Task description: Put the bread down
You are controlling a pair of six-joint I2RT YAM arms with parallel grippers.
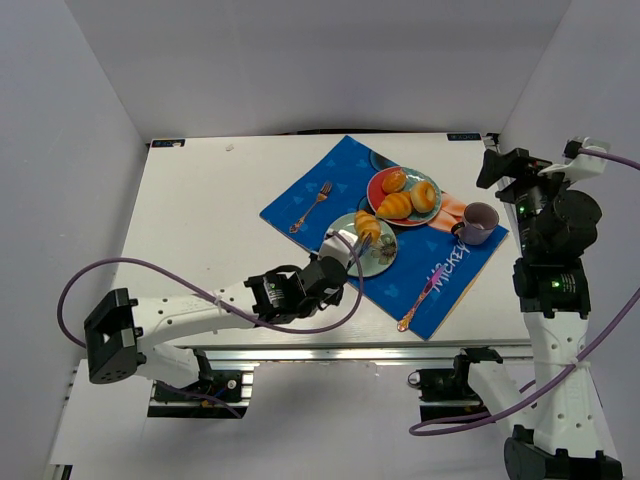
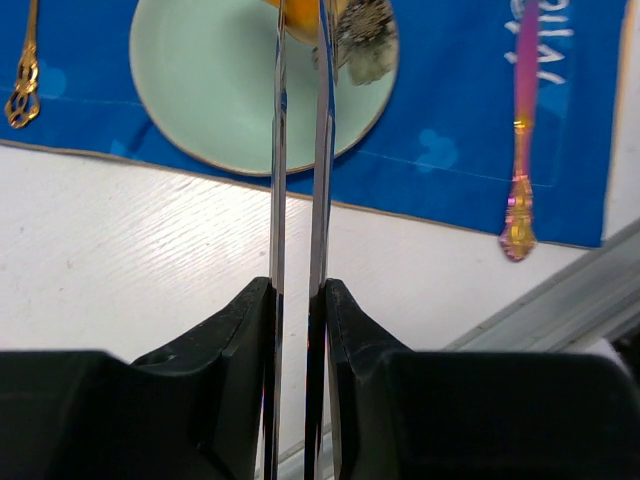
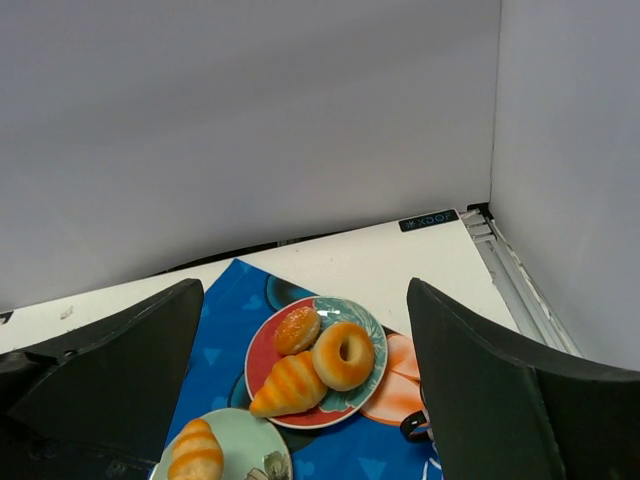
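The bread, a small golden ridged roll, lies on the light green plate on the blue mat. My left gripper is shut on a pair of thin metal tongs. Their two blades run forward from between my fingers, and their tips stand on either side of the bread over the green plate. I cannot tell whether the blades press the roll. My right gripper hangs high at the right side, open and empty. The bread shows at the bottom of the right wrist view.
A red plate behind the green one holds a larger croissant, a ring doughnut and a small bun. A purple cup, a gold fork and a pink knife lie on the mat.
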